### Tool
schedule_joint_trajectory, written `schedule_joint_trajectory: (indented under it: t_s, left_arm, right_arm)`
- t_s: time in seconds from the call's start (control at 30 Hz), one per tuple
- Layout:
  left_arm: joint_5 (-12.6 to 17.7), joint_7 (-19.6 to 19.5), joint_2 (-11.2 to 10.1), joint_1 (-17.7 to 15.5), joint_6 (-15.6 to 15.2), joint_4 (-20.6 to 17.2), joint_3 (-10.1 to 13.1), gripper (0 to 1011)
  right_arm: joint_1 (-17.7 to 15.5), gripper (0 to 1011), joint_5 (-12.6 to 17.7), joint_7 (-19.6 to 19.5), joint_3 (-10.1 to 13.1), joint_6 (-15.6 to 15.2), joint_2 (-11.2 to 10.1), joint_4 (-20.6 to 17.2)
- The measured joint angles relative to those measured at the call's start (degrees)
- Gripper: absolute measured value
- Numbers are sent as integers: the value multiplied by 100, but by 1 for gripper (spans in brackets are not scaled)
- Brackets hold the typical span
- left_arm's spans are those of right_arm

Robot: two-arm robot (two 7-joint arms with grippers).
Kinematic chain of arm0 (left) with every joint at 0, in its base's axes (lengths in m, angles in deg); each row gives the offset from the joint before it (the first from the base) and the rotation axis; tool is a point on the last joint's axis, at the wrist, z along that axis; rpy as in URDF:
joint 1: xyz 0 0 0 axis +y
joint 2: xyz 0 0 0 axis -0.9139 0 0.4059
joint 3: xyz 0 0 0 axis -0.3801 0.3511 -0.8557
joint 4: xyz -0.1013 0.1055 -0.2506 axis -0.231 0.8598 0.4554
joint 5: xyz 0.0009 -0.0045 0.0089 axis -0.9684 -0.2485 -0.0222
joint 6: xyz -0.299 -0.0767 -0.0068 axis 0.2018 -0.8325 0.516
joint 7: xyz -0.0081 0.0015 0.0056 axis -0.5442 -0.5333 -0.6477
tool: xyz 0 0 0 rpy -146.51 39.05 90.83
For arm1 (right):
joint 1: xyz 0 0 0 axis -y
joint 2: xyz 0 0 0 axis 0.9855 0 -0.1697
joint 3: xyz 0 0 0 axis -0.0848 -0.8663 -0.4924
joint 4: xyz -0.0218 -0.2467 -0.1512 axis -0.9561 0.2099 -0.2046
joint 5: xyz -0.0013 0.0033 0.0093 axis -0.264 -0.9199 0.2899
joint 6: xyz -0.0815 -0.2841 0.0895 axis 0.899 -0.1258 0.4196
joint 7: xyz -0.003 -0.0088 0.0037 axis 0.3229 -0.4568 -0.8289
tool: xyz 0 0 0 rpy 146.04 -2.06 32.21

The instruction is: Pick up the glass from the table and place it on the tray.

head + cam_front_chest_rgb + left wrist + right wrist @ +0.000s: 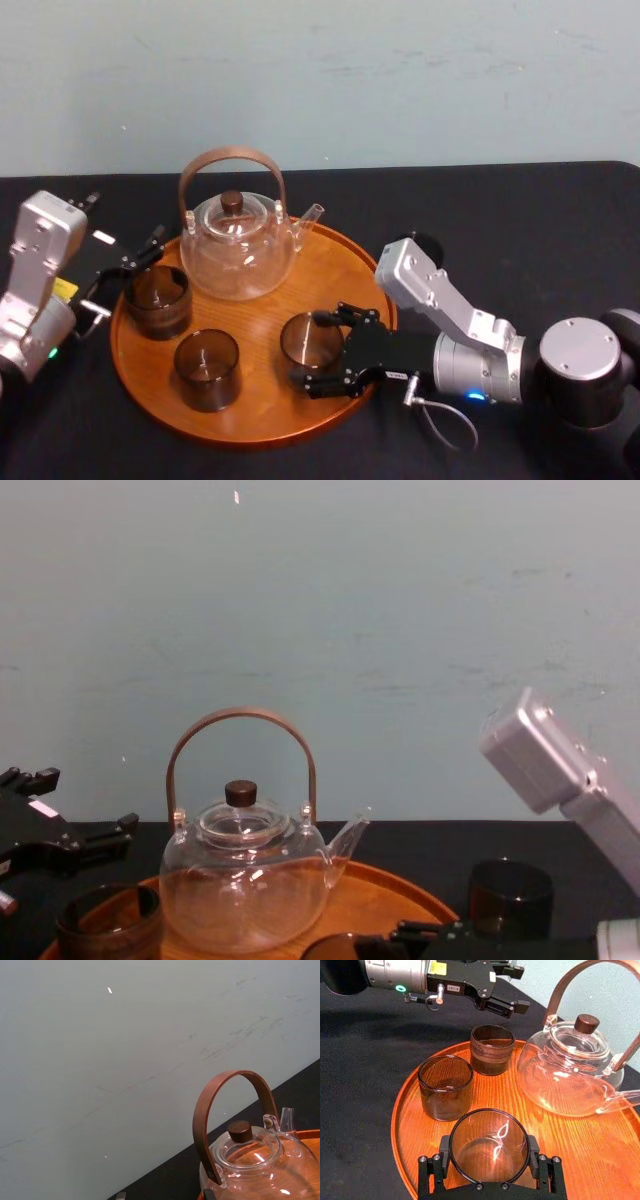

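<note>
Bench (pixel 500 210) carried the round wooden tray (pixel 330 268), with the glass teapot (pixel 238 250) at its back. R tool (pixel 310 350) was clamped on the glass (pixel 312 338) over the tray, near its right rim; couldn't tell if base touched wood. Risk: let go too high or tilted, it might tip, roll off the rim or knock the neighbouring tumbler (pixel 207 368). L tool (pixel 519 987) hung wide, empty, by tray's left edge.

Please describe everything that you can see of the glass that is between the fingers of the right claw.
The glass is a small, straight-sided tumbler of smoky, see-through glass, without a handle. It looks empty and upright, mouth up. It is over the front right part of the wooden tray, in front of the teapot. I cannot tell if its base rests on the wood. The right claw grips it, one finger on each side. It touches no other glass.
</note>
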Motion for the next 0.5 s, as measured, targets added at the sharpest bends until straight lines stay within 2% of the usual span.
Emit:
schedule_joint_trajectory:
  t_s: [0.5]
  left_arm:
    - [0,0,0,0,0,0,0,1001]
  right_arm:
    - [-10,908,-85,-35,-13,-4,21,49]
